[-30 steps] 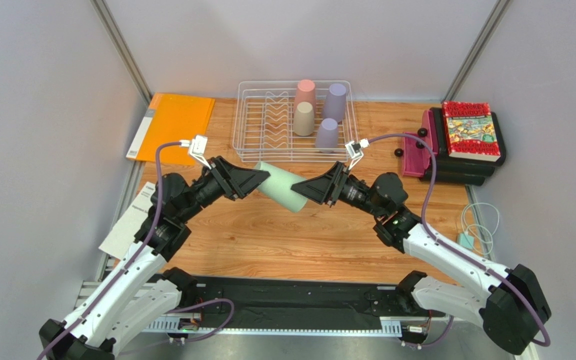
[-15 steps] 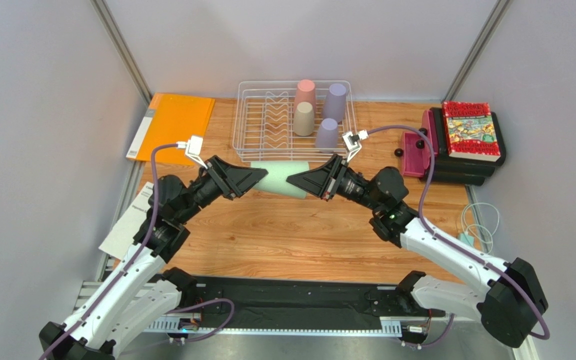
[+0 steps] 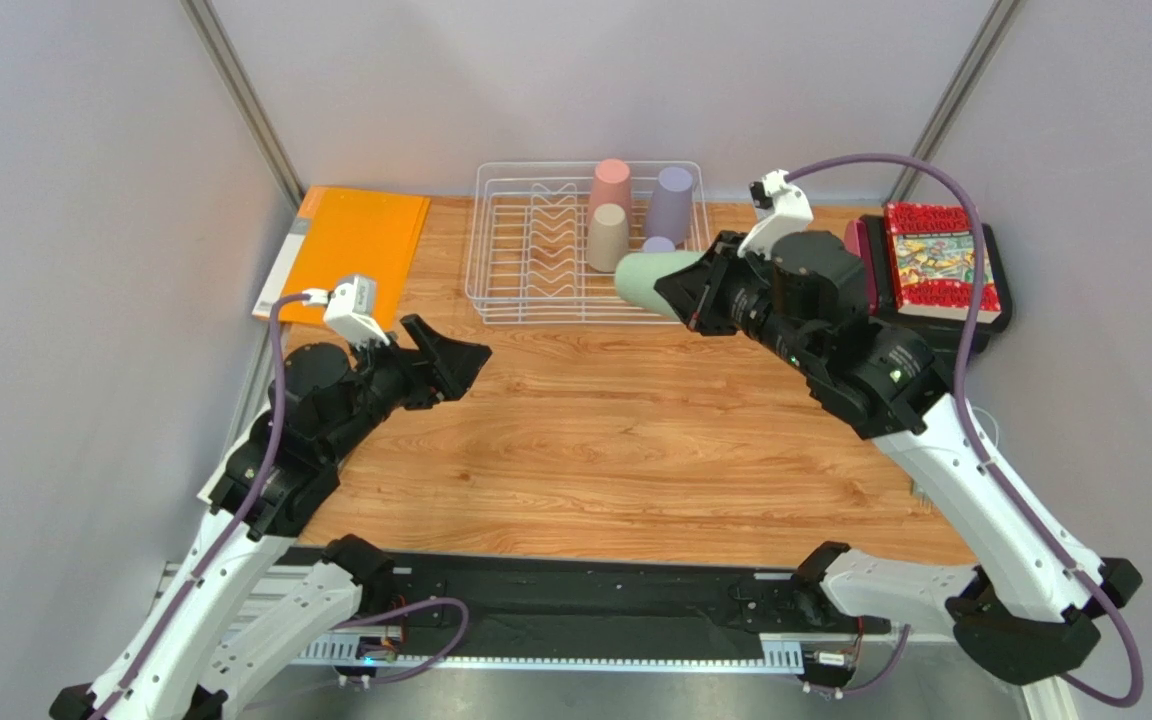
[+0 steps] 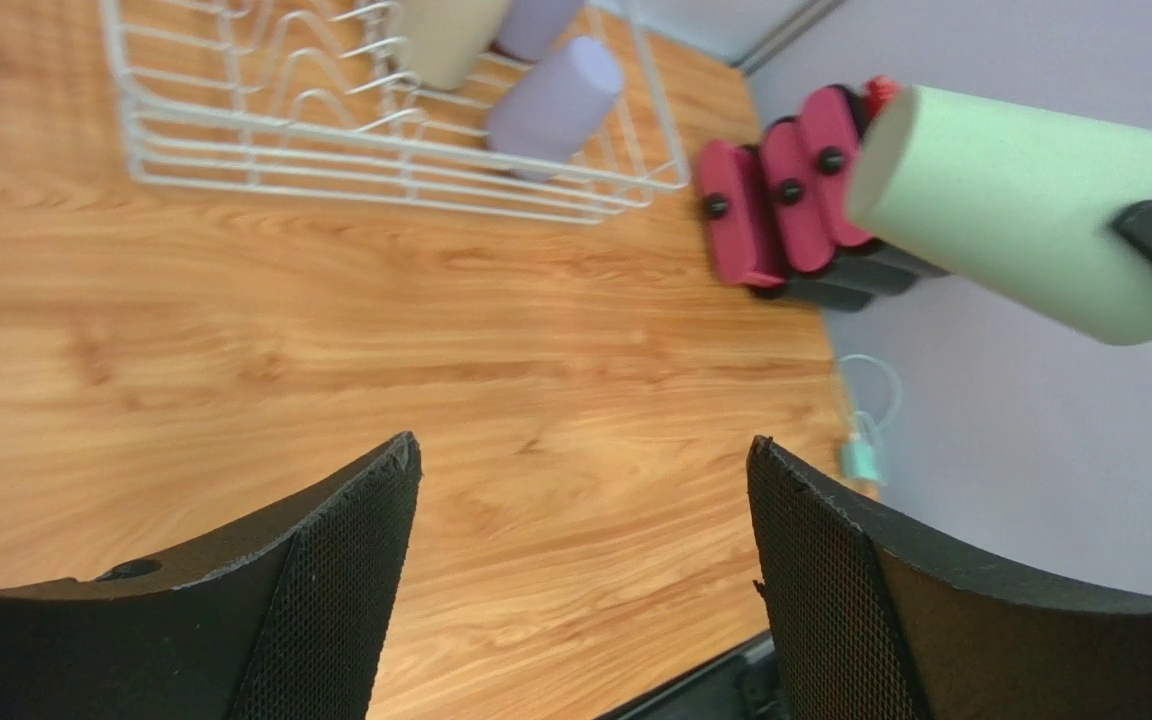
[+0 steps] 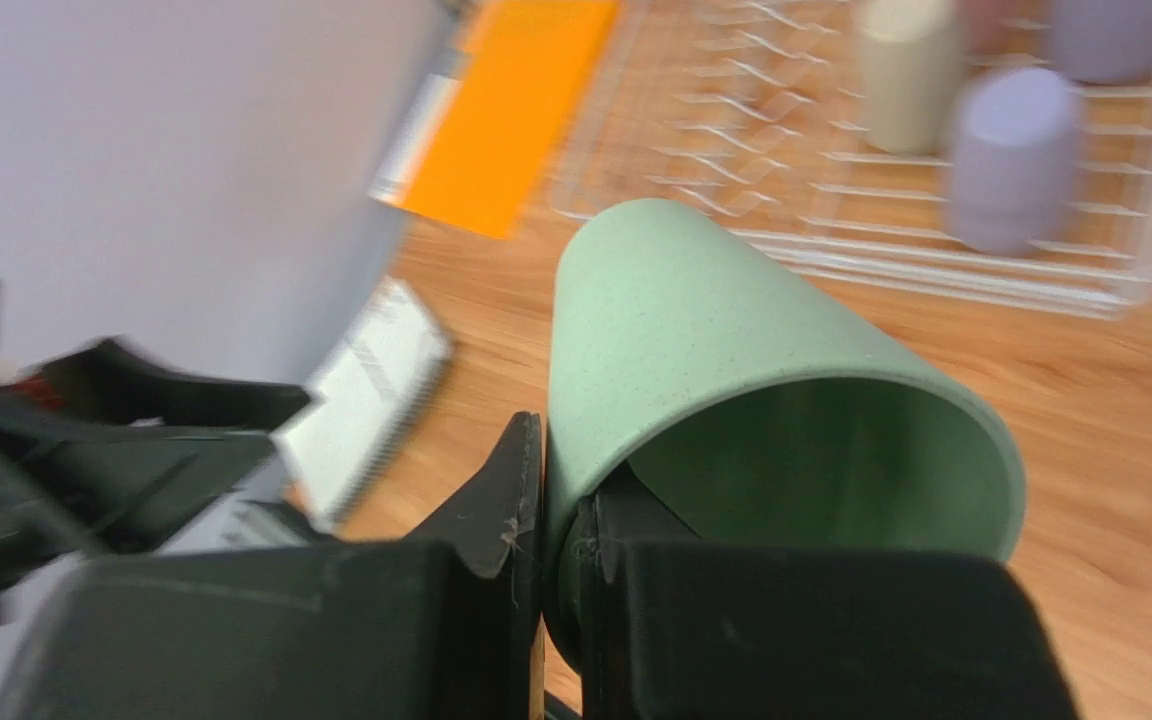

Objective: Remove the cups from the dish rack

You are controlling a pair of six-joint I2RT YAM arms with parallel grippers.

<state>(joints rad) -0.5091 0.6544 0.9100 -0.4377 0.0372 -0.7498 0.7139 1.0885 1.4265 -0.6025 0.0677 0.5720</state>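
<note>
1 rim pinch on sage green cup [image 5: 732,345], right end effector [image 5: 564,518]; light, stiff plastic; left end effector [image 4: 582,450] spread, empty.

The cup [image 3: 639,279] in my right gripper [image 3: 684,294] hangs by the dish rack's [image 3: 537,315] right front corner; folder [image 3: 349,248] left, books [image 3: 940,258] right.

**Green cup screens part of the dish rack**

From above, the green cup [image 3: 642,279] at the right end of the dish rack [image 3: 545,312] covers all but a sliver of a lavender cup [image 3: 659,245] inside it. The fingertips of the right gripper [image 3: 687,285] cannot be made out there. The right wrist view is smeared, leaving the rack's wires and the orange folder [image 5: 522,105] to its left soft. The left wrist view crops the rack's far side and the beige cup [image 4: 447,33].
</note>
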